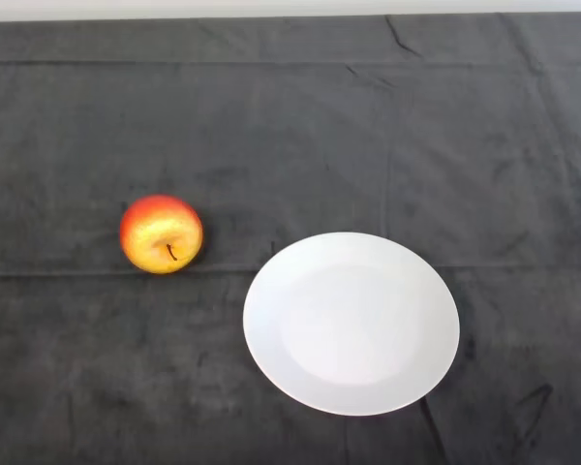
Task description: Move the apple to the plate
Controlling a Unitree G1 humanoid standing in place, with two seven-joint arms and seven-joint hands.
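Observation:
A red and yellow apple (161,233) lies on the dark cloth at the left of the head view, its stem turned toward me. A round white plate (351,323) sits to its right and a little nearer, with nothing on it. A narrow strip of cloth separates the apple from the plate's left rim.
The dark cloth (290,126) covers the whole table, with a few creases near the far edge and at the lower right. The table's far edge (290,14) runs along the top of the view.

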